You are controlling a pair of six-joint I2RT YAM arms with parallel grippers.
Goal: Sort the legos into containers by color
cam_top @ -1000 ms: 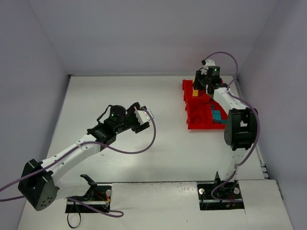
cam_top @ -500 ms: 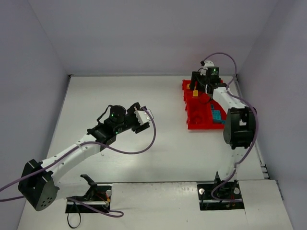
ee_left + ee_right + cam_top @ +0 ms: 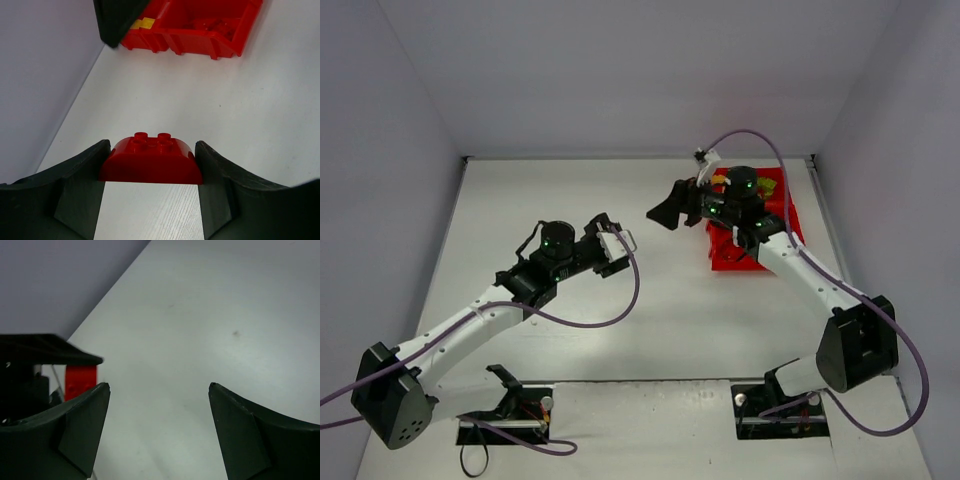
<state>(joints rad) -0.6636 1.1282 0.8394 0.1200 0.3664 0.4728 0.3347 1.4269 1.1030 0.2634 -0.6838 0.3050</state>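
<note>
Currently the left gripper is pinching a red brick by its two short ends, one finger on each end. The studs face up and forward, away from the palm. From the overhead view we judge that the brick is carried in the air, clear of the table.

The tray lies straight ahead of these fingers, well apart, with bare table between. A yellow brick shows in the bin ahead and to the left. Red pieces sit in the bin ahead and to the right.

The right gripper is spread wide with nothing between its fingers. It hangs ahead of the left gripper, between it and the tray, and one dark finger of it blocks the tray's left corner in the left wrist view.

Handling notes (our judgement):
- The brick is hard moulded plastic: light, stiff and not fragile.
- Its surface is glossy, so it will be slippery under the pads.
- Its top rounds off toward each end, so a hold placed high could squirt it out.
- The flat lower part of the end faces is the right place to hold, and the present hold looks centred there.
- It will bounce if released from high up, so we suggest lowering it inside the bin walls before opening.
</note>
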